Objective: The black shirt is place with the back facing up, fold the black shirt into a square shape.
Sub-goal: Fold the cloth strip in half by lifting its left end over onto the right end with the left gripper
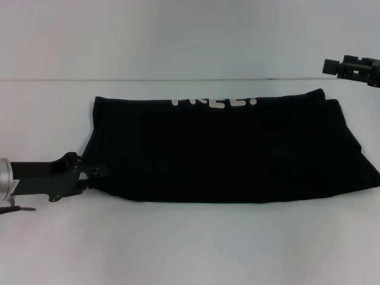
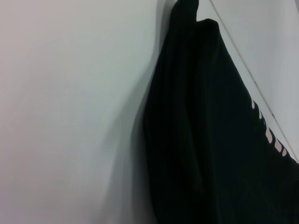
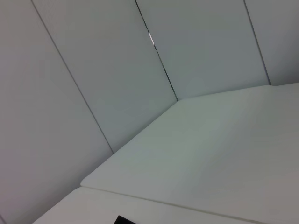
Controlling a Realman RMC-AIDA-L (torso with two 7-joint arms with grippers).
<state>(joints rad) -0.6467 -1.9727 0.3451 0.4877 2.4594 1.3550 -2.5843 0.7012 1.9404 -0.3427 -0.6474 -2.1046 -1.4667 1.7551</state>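
Black shirt (image 1: 228, 148) spread as a wide folded band across the middle of the white table (image 1: 190, 243), white lettering (image 1: 215, 101) along its upper edge. Left gripper (image 1: 98, 174) at lower left, pinching the shirt's lower-left corner. Right gripper (image 1: 329, 66) raised at upper right, apart from the cloth; fingers' state impossible to tell.

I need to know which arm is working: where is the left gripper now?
In the head view the left gripper is low on the robot's left, at the near left corner of the black shirt; the right gripper hangs far right, away from it.
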